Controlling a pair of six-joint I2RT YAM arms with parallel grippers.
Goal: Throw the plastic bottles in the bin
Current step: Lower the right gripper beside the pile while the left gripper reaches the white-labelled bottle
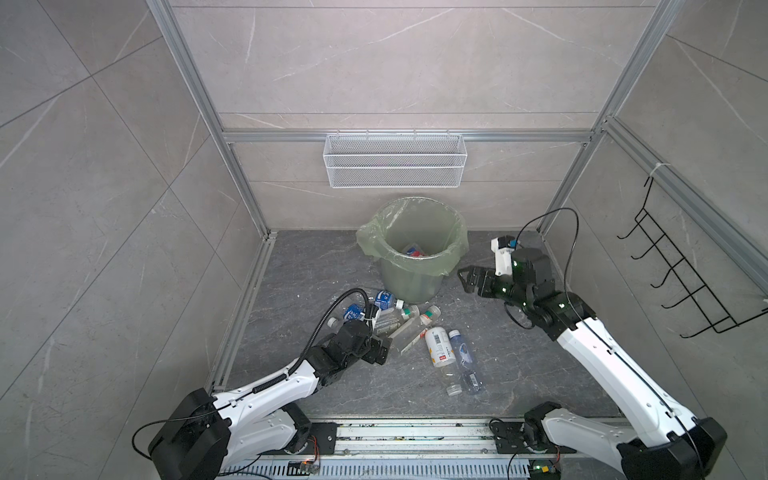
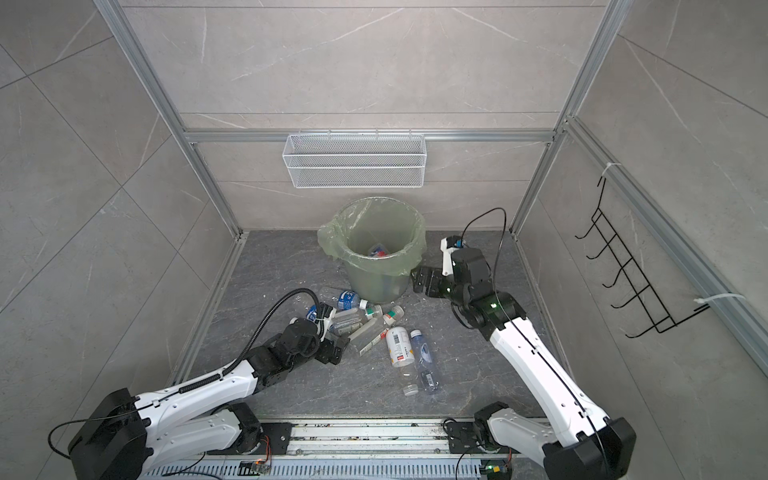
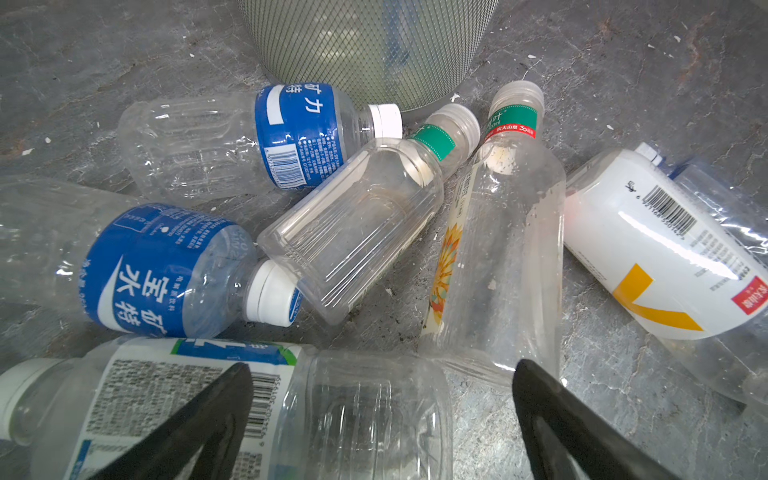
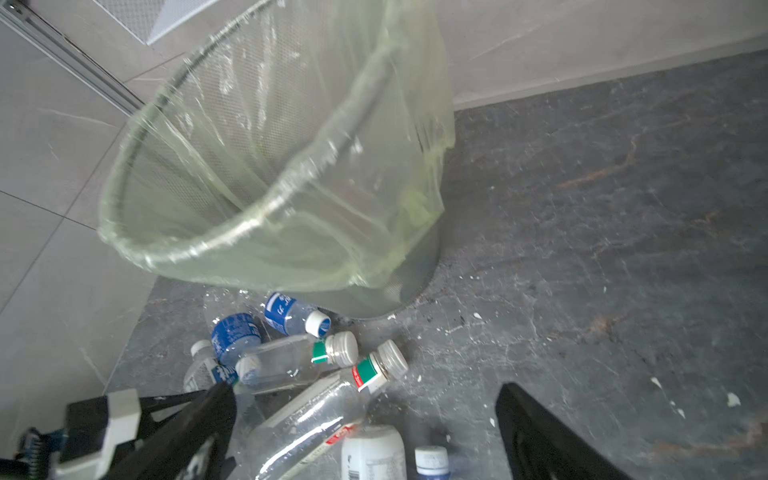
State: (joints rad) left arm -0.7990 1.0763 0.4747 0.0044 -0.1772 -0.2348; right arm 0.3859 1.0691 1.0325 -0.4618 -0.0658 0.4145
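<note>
Several plastic bottles (image 1: 439, 347) lie in a heap on the dark floor in front of the bin (image 1: 411, 282), a pale green lined bucket that holds a few more. My left gripper (image 3: 380, 399) is open low over the heap. Its fingers straddle the clear base of a bottle with a white, blue and green label (image 3: 291, 407) without gripping it. Beyond lie two blue-labelled bottles (image 3: 158, 270), two clear green-necked ones (image 3: 357, 224) and an opaque white one (image 3: 656, 249). My right gripper (image 1: 464, 280) hangs open and empty just right of the bin (image 4: 270, 166).
A white wire mesh basket (image 1: 395, 160) hangs on the back wall above the bin. A black wire rack (image 1: 685, 274) sticks out from the right wall. Aluminium frame posts stand at the floor's back corners. A metal rail (image 1: 415, 436) runs along the front.
</note>
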